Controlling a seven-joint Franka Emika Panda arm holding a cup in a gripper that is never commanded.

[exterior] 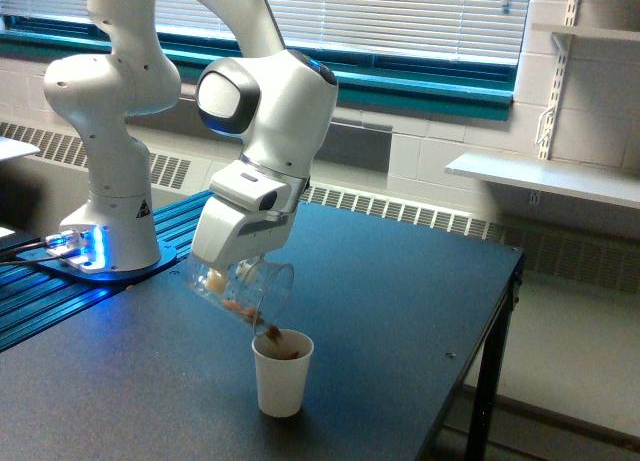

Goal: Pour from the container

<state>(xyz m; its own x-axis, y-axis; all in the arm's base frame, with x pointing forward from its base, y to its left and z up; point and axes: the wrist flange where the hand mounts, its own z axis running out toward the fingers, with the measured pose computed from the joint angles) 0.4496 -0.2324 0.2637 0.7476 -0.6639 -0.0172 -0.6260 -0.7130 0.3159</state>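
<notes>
— What does the clear transparent cup with brown pieces inside (243, 292) look like now?
— It is tipped steeply, its mouth pointing down toward the exterior view's right. A few brown and tan chunky pieces lie along its lower wall, and some are at the lip.

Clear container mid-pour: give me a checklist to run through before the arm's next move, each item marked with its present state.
1. Clear container held in gripper: ok.
2. Container tilted, lip above the paper cup: ok.
3. Brown pieces landing inside the cup: ok.
4. Paper cup upright on the table: ok.
5. Spilled pieces on the table around the cup: none visible, ok.
6. Container fully emptied: not ok, some pieces remain near its lip.
</notes>
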